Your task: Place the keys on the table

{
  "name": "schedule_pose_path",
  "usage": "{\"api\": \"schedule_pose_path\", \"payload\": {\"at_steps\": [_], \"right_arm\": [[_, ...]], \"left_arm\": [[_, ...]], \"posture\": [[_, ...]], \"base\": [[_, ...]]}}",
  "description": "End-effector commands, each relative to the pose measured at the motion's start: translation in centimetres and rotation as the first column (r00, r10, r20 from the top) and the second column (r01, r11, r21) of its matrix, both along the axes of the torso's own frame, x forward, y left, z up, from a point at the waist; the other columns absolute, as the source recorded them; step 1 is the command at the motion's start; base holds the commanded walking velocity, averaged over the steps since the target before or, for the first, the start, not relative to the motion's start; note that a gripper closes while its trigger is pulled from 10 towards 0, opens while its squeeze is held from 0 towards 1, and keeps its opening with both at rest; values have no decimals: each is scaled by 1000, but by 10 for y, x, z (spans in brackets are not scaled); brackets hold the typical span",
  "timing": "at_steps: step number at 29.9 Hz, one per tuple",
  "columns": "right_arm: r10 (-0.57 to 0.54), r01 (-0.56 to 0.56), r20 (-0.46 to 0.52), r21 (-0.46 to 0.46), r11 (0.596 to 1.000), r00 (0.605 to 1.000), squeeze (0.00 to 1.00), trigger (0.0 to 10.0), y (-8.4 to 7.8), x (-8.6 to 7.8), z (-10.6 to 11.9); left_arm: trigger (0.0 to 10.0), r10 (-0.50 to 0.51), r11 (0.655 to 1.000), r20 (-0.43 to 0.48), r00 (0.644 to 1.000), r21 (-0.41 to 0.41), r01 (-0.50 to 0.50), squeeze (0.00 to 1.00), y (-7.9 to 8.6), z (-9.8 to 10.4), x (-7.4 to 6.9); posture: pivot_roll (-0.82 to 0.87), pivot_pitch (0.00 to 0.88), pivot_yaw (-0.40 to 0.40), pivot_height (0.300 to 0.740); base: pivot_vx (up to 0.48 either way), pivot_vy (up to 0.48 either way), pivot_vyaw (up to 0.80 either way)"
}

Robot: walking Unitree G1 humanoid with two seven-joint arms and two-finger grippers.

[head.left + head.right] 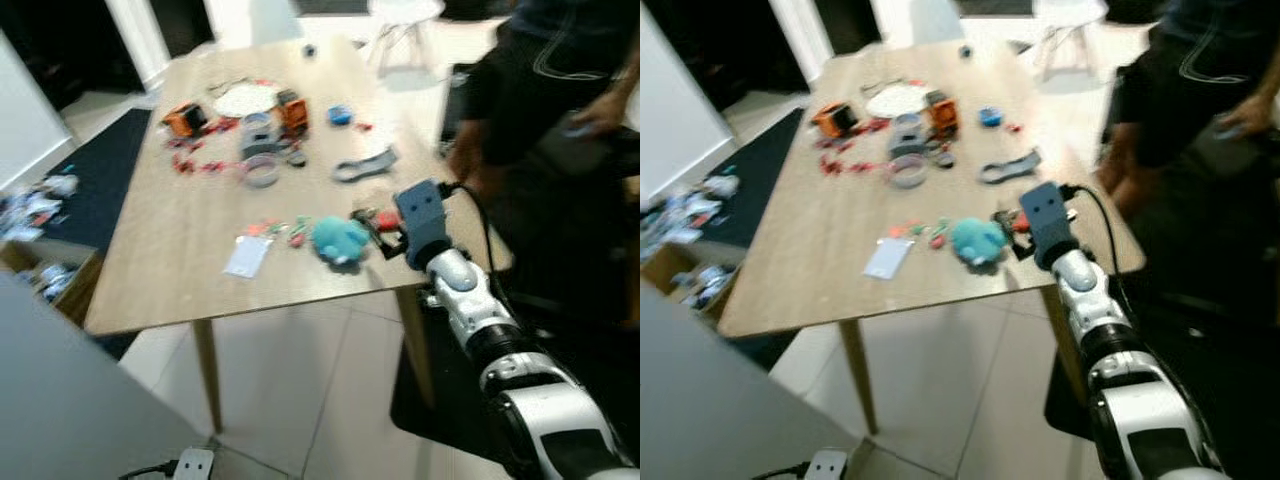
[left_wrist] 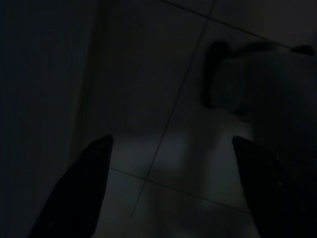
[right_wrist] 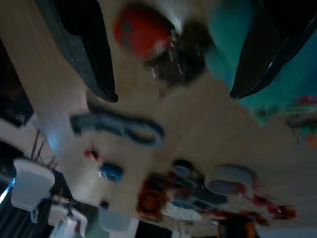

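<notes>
Two black fingers of the right hand [image 1: 385, 232] are spreading wide apart over the table's [image 1: 180, 270] near right edge, gripping nothing, with the keys [image 3: 166, 47] and their red tag lying on the wood between them, just beside a teal plush toy [image 1: 340, 240]. Farther back, small clutter is crowding the tabletop while a person [image 1: 550, 90] is standing beside it. Left hand [image 2: 168, 188] is hanging open over pale floor tiles
</notes>
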State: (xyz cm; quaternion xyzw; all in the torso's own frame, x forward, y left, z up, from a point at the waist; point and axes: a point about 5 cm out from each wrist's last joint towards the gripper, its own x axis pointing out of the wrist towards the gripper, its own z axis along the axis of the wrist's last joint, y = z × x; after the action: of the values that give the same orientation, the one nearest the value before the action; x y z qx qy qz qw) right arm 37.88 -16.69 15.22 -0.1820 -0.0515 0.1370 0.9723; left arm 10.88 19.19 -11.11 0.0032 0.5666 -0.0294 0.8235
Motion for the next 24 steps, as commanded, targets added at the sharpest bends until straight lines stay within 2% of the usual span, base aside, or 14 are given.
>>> {"api": "schedule_pose_path", "payload": {"at_steps": [1,3,11,15,24], "right_arm": [[23,-23,11,25,999,1000,0,10000,11,0,2],[19,-20,23,26,999,1000,0,10000,12,1,3],[-1,0,6,24,1000,1000,0,10000,10,1,0],[-10,10,2,23,1000,1000,0,10000,8,0,-1],[-104,104,-10,4,995,995,0,10000,-7,2,-2]], "left_arm": [[10000,-3,1000,-23,1000,0,3,0,3,-2,-8],[10000,-4,1000,-24,1000,-15,4,0,2,-2,-9],[10000,-3,1000,-29,1000,-25,3,0,2,-2,-9],[10000,13,1000,-24,1000,-24,-14,0,2,-2,-9],[10000,10,1000,-27,1000,-29,-11,0,2,-2,-9]], "posture": [[-105,77,94,740],[-105,77,94,740],[-106,80,95,740],[-106,80,95,740],[-109,89,98,740]], "base": [[0,0,0],[0,0,0],[0,-451,0],[0,0,0],[0,0,0]]}}
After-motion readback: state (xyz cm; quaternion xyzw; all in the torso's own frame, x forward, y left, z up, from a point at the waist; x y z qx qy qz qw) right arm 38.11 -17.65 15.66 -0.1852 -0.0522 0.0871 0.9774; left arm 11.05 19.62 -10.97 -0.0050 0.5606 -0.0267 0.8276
